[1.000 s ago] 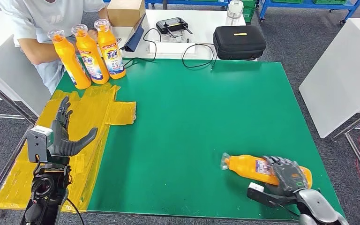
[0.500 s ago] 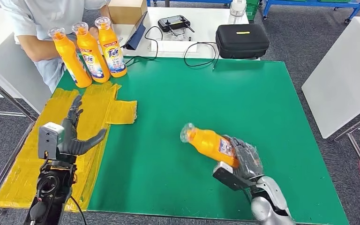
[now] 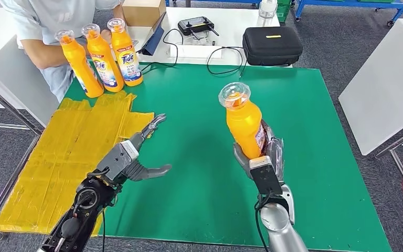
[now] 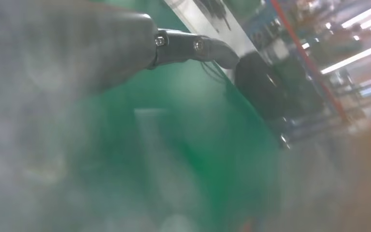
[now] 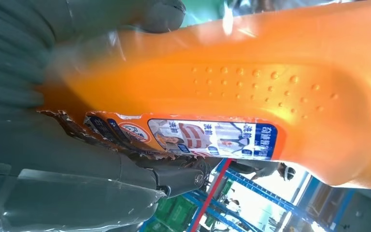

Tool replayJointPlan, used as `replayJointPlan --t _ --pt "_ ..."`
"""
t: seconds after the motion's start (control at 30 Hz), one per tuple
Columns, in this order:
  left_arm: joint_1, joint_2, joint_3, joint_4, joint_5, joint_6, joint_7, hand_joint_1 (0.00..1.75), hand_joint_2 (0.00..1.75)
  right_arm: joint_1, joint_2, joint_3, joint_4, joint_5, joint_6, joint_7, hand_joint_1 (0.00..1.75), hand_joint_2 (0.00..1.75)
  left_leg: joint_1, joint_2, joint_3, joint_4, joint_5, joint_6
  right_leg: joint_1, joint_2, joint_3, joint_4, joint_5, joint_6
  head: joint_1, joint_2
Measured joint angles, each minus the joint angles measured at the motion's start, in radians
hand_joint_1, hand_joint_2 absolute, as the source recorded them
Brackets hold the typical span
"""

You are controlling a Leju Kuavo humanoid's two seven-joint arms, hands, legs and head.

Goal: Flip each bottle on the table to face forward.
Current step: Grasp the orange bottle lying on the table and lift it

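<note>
Got the orange bottle [image 3: 244, 126] gripped upright in my right hand [image 3: 265, 157], left hand [image 3: 136, 157] open and empty nearby, so I'd twist the label forward before setting it down.

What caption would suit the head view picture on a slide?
The robot's right hand holds an orange bottle upright above the green table while its empty left hand reaches toward it.
</note>
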State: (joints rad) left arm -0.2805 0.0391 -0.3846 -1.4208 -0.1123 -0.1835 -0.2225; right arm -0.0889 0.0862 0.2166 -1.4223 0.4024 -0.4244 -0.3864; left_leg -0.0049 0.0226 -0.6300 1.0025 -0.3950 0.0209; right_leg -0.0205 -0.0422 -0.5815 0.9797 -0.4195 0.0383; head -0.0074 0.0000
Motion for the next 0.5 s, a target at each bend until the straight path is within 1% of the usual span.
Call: replayJointPlan --t 0.1,0.2,0.33,0.5 --pt "-0.024 0.0 -0.046 0.003 0.054 -0.029 0.012 0.0 1.75 -0.005 0.02 0.01 0.001 -0.022 0.005 -0.014 1.71 1.75 0.0 0.0 0.0 0.0 0.0 0.0 0.0 0.0 0.0 0.0 0.0 0.0 0.0 0.0" --pt "-0.05 -0.001 -0.078 0.012 0.115 -0.04 0.022 0.0 1.75 -0.02 0.034 0.035 0.011 -0.021 0.013 -0.024 1.73 1.75 0.0 0.0 0.0 0.0 0.0 0.0 0.0 0.0 0.0 0.0 0.0 0.0 0.0 0.0" --pt "-0.076 -0.001 -0.099 0.03 0.208 -0.049 0.025 0.0 1.75 -0.047 0.048 0.095 0.051 0.008 0.018 -0.025 1.74 1.75 0.0 0.0 0.0 0.0 0.0 0.0 0.0 0.0 0.0 0.0 0.0 0.0 0.0 0.0" --pt "-0.1 -0.006 -0.106 0.054 0.304 -0.059 0.034 0.0 1.75 -0.074 0.066 0.171 0.122 0.023 0.023 -0.025 1.75 1.75 0.0 -0.001 -0.001 0.0 0.0 0.0 0.0 0.0 0.0 0.0 0.0 0.0 0.0 0.0"
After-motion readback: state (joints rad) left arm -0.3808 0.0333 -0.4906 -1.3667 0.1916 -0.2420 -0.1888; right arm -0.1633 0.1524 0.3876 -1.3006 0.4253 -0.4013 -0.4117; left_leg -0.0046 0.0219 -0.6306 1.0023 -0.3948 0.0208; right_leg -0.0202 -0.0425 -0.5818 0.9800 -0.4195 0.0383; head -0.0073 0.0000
